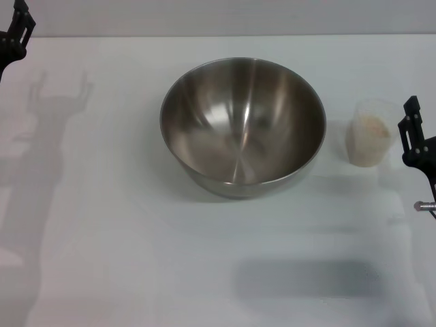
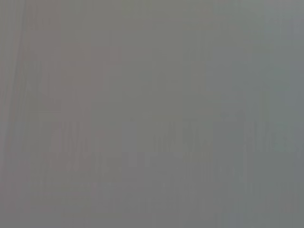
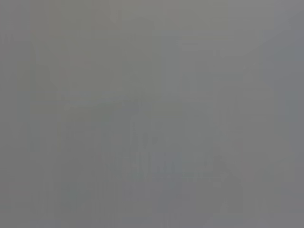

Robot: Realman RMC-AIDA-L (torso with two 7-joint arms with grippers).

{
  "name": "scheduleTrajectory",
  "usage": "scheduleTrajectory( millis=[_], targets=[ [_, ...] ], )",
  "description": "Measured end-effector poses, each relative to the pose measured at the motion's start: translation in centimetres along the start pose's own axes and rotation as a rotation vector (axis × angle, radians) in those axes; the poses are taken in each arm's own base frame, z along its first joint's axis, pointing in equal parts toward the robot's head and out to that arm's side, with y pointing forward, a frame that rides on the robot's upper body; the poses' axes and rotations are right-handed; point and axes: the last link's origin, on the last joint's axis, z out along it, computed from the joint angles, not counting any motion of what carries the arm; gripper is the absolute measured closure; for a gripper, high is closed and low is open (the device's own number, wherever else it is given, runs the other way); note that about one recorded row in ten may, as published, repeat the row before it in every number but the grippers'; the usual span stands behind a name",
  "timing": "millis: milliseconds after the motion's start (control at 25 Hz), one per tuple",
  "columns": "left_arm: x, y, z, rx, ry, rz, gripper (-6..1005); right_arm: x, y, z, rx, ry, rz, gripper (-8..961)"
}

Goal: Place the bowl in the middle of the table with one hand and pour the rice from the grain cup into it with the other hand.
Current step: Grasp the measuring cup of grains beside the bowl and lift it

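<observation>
Bowl [image 1: 242, 126] upright mid-table; grain cup [image 1: 368, 133] upright beside right gripper [image 1: 417, 139]; left jaws open, right jaws part open.

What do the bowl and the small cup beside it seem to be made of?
The bowl looks like stainless steel with a brushed, shiny finish: its inside mirrors light in streaks. The grain cup seems to be clear, slightly cloudy plastic, since the pale rice shows through its wall.

Bare lab-like setup: plain white table [image 1: 102, 259], blank wall.
</observation>
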Motion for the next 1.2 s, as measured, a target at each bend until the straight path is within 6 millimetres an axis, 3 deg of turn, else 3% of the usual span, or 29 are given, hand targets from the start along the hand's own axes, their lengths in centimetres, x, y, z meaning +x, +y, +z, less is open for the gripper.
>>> scheduleTrajectory(
  millis=[440,1200],
  targets=[
    [-0.3,0.5,0.8,-0.020,-0.019,0.021,180,0.7,-0.3,-2.6,0.078,0.060,0.044,420],
    [-1.1,0.6,0.4,-0.029,-0.065,0.022,180,1.5,-1.0,-3.8,0.116,0.119,0.047,421]
  ],
)
